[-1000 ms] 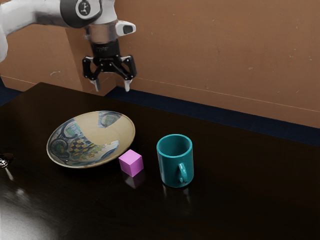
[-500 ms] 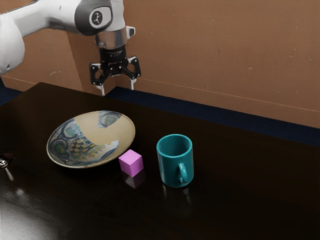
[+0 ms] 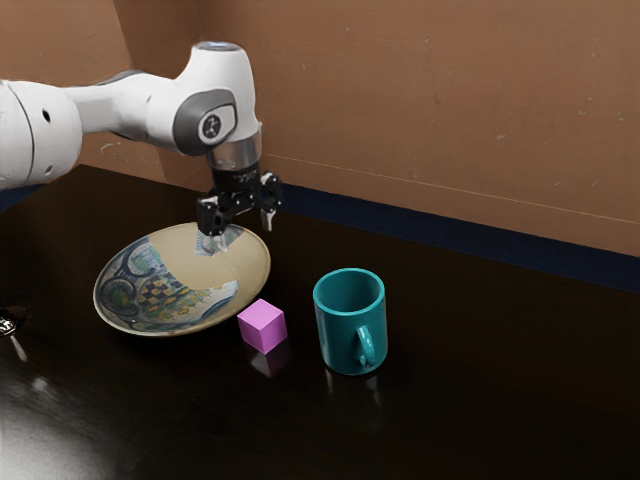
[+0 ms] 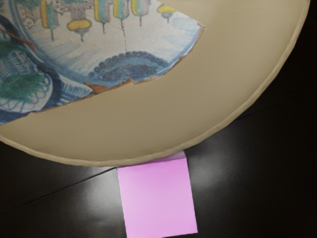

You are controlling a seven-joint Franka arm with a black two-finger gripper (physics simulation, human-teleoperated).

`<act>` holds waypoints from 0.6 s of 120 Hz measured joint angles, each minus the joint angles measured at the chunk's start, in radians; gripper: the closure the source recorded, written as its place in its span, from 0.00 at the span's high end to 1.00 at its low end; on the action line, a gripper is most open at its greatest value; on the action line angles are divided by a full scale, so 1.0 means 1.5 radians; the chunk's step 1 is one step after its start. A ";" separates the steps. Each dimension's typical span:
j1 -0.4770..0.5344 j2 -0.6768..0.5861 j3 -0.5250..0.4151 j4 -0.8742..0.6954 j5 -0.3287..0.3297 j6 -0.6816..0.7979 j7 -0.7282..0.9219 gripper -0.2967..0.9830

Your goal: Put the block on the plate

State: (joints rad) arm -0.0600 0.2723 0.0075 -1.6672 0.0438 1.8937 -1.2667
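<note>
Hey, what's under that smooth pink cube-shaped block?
The block rests on the dark glossy table, with its faint pinkish reflection showing at its base. The patch directly beneath is covered by the block itself, so I can't see that.

The surface (image 3: 480,400) is gleaming dark and glossy; the plate (image 3: 190,262) is looking like glazed ceramic; the mug (image 3: 340,335) is shining smoothly; the block (image 3: 262,326) is appearing smooth, matt.
</note>
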 joint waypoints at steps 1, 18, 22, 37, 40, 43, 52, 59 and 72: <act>0.000 0.001 0.001 -0.003 0.000 0.004 -0.002 0.77; 0.000 0.024 0.006 -0.040 -0.010 0.065 -0.038 0.77; -0.001 0.031 0.006 -0.041 -0.013 0.076 -0.045 0.77; -0.001 0.065 0.006 -0.043 -0.024 0.109 -0.068 0.77; -0.001 0.072 0.006 -0.043 -0.026 0.114 -0.072 0.77; -0.001 0.078 0.006 -0.043 -0.027 0.119 -0.076 0.77; -0.001 0.093 0.006 -0.044 -0.029 0.131 -0.087 0.77; -0.001 0.101 0.006 -0.047 -0.030 0.141 -0.095 0.77; -0.001 0.083 0.007 -0.075 -0.031 0.155 -0.107 0.77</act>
State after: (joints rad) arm -0.0614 0.3973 0.0176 -1.7795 -0.0021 2.1269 -1.4279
